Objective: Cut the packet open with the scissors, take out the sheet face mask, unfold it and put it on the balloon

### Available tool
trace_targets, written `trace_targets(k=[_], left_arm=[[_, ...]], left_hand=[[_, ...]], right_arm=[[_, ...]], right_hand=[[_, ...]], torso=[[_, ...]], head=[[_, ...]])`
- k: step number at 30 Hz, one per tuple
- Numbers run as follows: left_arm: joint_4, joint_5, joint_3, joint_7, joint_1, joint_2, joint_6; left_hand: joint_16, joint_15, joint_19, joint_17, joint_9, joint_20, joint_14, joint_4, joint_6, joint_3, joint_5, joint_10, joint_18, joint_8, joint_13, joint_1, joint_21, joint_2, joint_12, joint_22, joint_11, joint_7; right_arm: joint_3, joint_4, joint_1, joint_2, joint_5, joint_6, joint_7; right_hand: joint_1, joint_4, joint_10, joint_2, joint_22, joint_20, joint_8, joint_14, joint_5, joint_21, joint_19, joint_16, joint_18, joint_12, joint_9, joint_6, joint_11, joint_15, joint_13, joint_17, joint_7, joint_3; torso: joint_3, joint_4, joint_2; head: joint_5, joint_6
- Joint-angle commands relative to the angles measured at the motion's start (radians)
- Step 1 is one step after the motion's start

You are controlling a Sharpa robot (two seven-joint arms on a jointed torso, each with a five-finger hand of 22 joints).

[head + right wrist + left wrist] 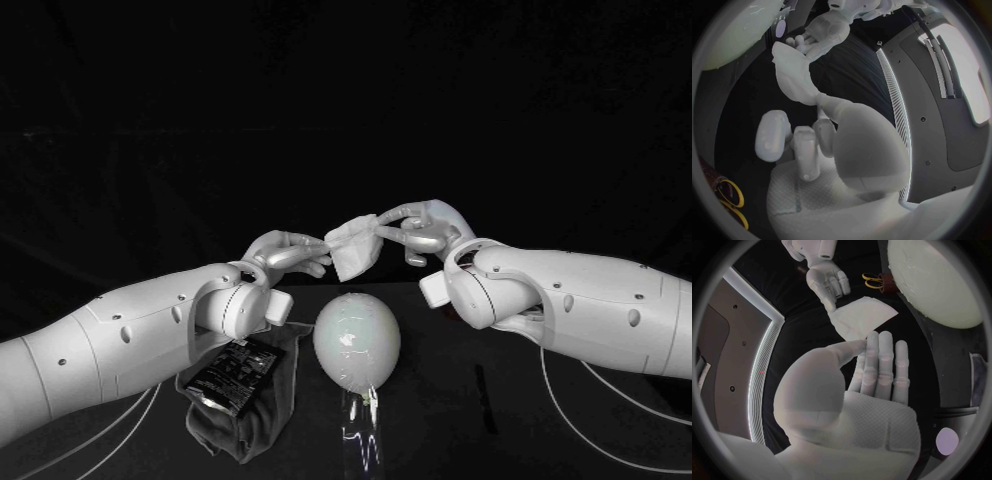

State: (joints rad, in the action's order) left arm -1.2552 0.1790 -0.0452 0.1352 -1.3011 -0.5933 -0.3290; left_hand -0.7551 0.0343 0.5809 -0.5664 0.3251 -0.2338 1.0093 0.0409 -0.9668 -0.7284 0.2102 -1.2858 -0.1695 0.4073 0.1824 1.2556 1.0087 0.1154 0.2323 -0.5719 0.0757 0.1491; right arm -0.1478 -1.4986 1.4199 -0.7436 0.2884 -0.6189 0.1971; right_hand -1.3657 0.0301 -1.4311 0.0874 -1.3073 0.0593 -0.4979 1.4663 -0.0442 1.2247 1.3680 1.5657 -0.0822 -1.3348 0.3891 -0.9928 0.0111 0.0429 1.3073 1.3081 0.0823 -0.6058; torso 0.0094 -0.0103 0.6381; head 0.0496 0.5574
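Observation:
A folded white sheet mask hangs in the air above the far end of the pale balloon, which lies on the black table. My left hand pinches the mask's lower left edge. My right hand pinches its upper right corner. In the left wrist view the mask stretches between my left fingertips and the right hand, with the balloon beside it. The right wrist view shows the mask running from my right hand to the left hand. The dark cut packet lies by my left forearm.
The packet rests on a crumpled dark grey cloth at the table's near left. Yellow-handled scissors lie on the table below my right hand, also seen as scissors in the left wrist view. A shiny strip trails from the balloon's near end.

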Motion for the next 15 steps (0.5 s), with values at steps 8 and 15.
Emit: trace_targets(k=[8,15], left_arm=[[0.007,-0.018,0.001,-0.08,-0.004,0.013,0.009],[0.021,-0.036,0.0,-0.12,-0.004,0.019,-0.024]], left_hand=[[-0.024,0.026,-0.01,0.002,0.147,-0.024,-0.046,-0.045,0.082,0.081,-0.008,0.088,-0.01,-0.057,-0.012,-0.013,-0.075,-0.001,-0.021,0.052,0.033,0.034],[0.007,0.061,-0.017,0.037,0.117,-0.05,-0.13,-0.097,0.135,0.131,-0.007,0.171,-0.011,-0.1,-0.03,-0.008,-0.192,0.027,-0.03,0.131,0.068,0.067]], right_arm=[[0.001,0.04,0.002,0.017,0.004,0.008,-0.015],[0.001,0.058,0.002,0.02,0.007,0.015,-0.037]], right_hand=[[0.004,-0.002,-0.015,-0.008,-0.141,0.002,-0.004,0.102,-0.004,0.01,0.008,0.003,0.006,-0.007,0.002,-0.006,-0.004,0.007,0.038,0.256,0.001,-0.006],[0.005,-0.002,-0.015,-0.008,-0.139,0.002,-0.004,0.102,-0.004,0.005,0.006,0.003,0.005,-0.007,0.002,-0.006,-0.004,0.007,0.038,0.255,0.001,-0.006]], torso=[[-0.0001,0.0,0.0],[0.0001,0.0001,0.0]], head=[[0.002,0.005],[0.003,0.005]])
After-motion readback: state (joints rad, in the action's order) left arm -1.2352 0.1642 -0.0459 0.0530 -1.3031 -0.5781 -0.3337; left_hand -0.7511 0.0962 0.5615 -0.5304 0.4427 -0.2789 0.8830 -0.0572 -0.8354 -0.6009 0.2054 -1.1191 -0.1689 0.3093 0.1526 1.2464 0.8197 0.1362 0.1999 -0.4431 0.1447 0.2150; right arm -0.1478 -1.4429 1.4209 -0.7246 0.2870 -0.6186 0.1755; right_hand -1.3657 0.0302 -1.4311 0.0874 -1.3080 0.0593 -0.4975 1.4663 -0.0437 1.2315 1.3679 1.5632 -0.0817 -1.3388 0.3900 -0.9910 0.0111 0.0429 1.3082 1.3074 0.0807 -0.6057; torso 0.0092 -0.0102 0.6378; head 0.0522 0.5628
